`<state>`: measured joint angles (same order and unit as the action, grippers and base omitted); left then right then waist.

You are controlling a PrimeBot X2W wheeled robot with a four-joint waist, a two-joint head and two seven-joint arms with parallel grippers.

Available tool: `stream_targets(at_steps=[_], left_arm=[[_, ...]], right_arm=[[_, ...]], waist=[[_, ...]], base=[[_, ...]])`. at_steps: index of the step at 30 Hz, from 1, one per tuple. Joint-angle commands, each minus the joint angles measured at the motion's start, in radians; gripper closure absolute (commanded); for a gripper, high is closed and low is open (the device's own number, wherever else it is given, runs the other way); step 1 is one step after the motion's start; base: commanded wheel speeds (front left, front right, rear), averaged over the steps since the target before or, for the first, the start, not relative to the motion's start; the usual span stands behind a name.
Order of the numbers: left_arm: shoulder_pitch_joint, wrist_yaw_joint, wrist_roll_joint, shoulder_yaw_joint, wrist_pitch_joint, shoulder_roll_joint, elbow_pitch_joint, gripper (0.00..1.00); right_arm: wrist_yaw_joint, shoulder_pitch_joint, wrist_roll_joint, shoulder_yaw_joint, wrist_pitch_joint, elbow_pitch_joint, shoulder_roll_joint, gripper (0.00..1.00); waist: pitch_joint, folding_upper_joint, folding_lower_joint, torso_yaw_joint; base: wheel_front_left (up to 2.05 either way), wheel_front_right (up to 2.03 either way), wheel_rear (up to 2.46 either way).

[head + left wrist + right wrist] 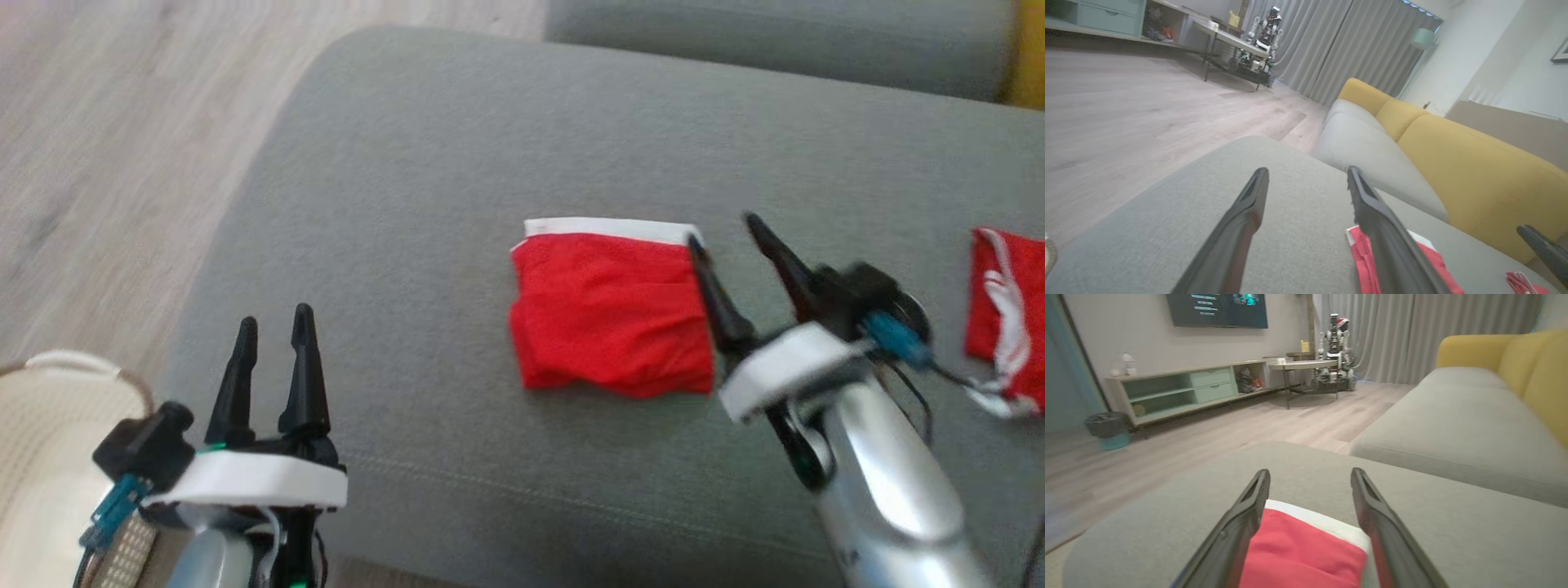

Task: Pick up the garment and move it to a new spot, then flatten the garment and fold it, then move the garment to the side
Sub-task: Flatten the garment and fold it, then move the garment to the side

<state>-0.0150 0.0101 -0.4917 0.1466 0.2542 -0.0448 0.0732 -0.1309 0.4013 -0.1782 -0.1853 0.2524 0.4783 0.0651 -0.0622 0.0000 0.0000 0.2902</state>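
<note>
Head view: the folded red garment (608, 314), with a white band along its far edge, lies flat near the middle of the grey cushion (408, 163). The right gripper (722, 231) stands at the garment's right edge with its jaws spread wide and nothing between them. One finger overlaps that edge, but contact cannot be told. The left gripper (275, 318) is at the cushion's near left, well apart from the garment, jaws likewise spread and empty. A second red cloth (1004, 310) lies at the cushion's right. A pale basket (49, 408) sits at lower left, beside the cushion. Right wrist view: the garment shows low between the two fingers.
</note>
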Motion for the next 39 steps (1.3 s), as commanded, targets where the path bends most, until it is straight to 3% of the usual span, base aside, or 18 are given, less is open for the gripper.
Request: stream_targets(at_steps=[1, 9, 19, 29, 39], left_arm=[[-0.007, 0.002, 0.011, -0.044, 0.008, -0.005, -0.041, 0.0], [0.033, 0.004, 0.016, -0.096, 0.008, -0.005, -0.081, 0.0], [0.096, 0.007, 0.016, -0.109, 0.008, -0.005, -0.072, 0.0], [0.102, 0.006, 0.103, -0.074, 0.008, -0.005, -0.096, 0.0], [0.1, 0.004, 0.098, -0.06, 0.008, -0.005, -0.1, 0.0]], right_arm=[[0.0, -0.042, 0.029, 0.008, 0.009, -0.049, -0.013, 0.0], [0.0, -0.203, 0.217, 0.182, 0.009, -0.233, -0.014, 0.0], [0.0, -0.348, 0.211, 0.236, 0.009, -0.405, -0.015, 0.0], [0.0, -0.382, 0.204, 0.228, 0.009, -0.427, -0.015, 0.0], [0.0, -0.383, 0.185, 0.237, 0.009, -0.418, -0.015, 0.0]], waist=[[0.033, 0.0, 0.0, -0.051], [0.05, 0.0, 0.0, -0.154], [0.081, 0.0, 0.0, -0.206], [0.083, 0.0, 0.0, -0.219], [0.077, 0.0, 0.0, -0.192]], base=[[0.0, 0.0, 0.0], [0.0, 0.0, 0.0], [0.0, 0.0, 0.0], [0.0, 0.0, 0.0], [0.0, 0.0, 0.0]])
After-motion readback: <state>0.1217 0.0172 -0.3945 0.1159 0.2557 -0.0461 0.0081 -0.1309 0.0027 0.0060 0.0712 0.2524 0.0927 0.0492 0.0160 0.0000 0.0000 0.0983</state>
